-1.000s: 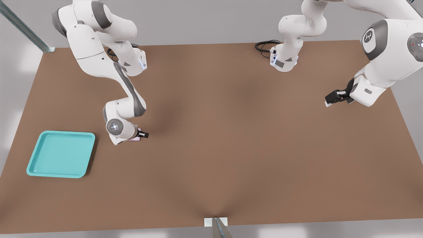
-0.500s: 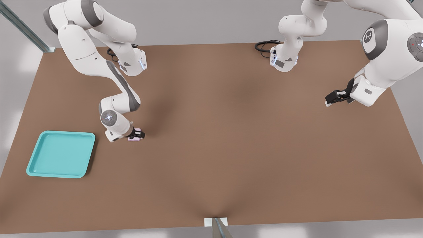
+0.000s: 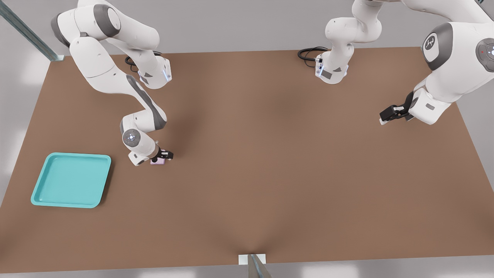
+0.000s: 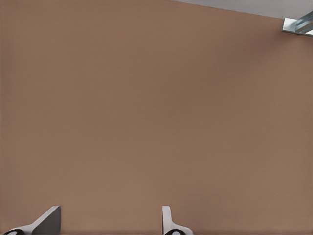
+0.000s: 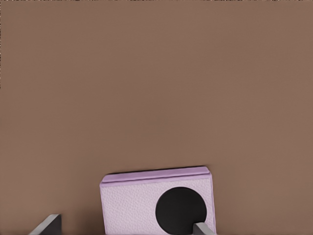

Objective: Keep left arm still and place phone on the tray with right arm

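- Gripper (image 3: 164,155) of your right arm (image 3: 115,79) sits low over the phone (image 3: 157,162), fingers (image 5: 46,225) spread wide, not gripping.
- Phone lies flat on the table (image 3: 270,173), near the tray (image 3: 71,180) by the table's left edge.

In the front view the gripper (image 3: 165,155) covers most of the phone (image 3: 157,162); only a pink sliver shows at its 7 o'clock. The right wrist view's edge cuts off the phone (image 5: 156,203), one lens almost wholly shown, and all but the jaws' tips.
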Robot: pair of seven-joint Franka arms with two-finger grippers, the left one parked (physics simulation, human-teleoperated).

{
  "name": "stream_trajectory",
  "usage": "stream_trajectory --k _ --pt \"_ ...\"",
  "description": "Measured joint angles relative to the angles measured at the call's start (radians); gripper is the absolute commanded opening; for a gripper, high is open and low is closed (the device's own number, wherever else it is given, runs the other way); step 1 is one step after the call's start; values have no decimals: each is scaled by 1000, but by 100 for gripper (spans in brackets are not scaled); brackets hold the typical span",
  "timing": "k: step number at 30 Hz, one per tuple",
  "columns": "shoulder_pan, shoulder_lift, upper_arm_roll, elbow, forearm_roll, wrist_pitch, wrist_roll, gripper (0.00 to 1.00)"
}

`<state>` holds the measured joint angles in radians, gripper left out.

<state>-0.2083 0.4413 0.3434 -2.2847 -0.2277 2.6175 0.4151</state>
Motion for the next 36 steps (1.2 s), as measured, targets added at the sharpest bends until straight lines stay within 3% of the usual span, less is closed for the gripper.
stream_trajectory --k 31,32,34,36 --pt "-50 6 3 -10 -27 -12 -50 100" --pt "-49 7 3 -10 -27 -13 -50 98" --pt "-50 8 4 -10 -27 -16 -51 82" --pt "-50 6 8 -9 -24 -16 -54 72"
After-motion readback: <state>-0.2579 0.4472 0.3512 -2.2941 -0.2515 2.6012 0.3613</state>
